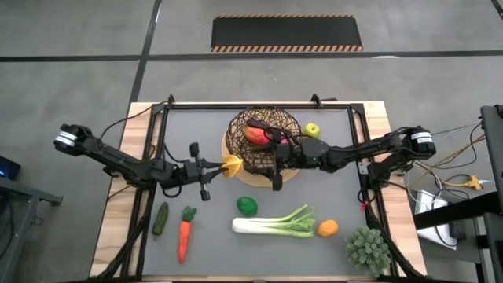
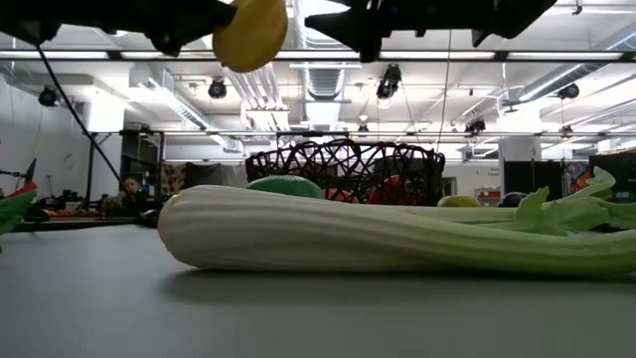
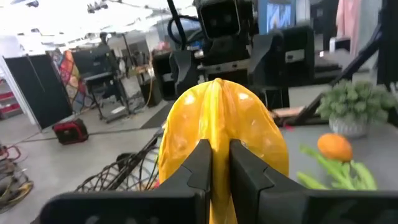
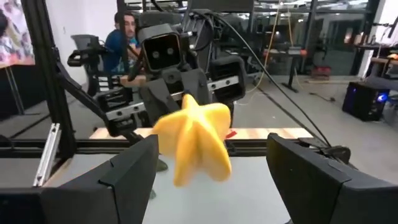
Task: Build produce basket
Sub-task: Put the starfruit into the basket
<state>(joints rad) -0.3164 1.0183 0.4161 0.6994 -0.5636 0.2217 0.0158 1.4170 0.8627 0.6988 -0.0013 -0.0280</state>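
Observation:
My left gripper [image 1: 222, 167] is shut on the yellow star fruit, which hangs in the air just left of the basket [image 1: 263, 145]. The dark woven basket stands on a pale round disc and holds a red-orange fruit [image 1: 255, 134]. My right gripper [image 1: 266, 161] reaches over the basket from the right. It is open, with one finger [image 4: 124, 180] on either side of the yellow star fruit, apart from it. On the table lie a green apple [image 1: 312, 130], lime, leek [image 1: 275, 224], orange [image 1: 327, 228], carrot [image 1: 184, 240] and cucumber [image 1: 160, 218]. My left gripper pinches the yellow star fruit between its two fingers [image 3: 200, 165] at the fruit's near end [image 3: 215, 134]. The fingers come level from the table's left. The star fruit is lifted clear of the table and sticks out past the fingertips, its lobed end [image 4: 196, 158] turned toward my right arm.
A spiky green plant [image 1: 368, 248] stands at the near right corner. A black frame [image 1: 259, 106] runs along the table's far edge and down its sides. In the low view the leek [image 2: 397, 234] lies across the front of the basket [image 2: 348, 169]. A person [image 4: 127, 37] sits beyond the table.

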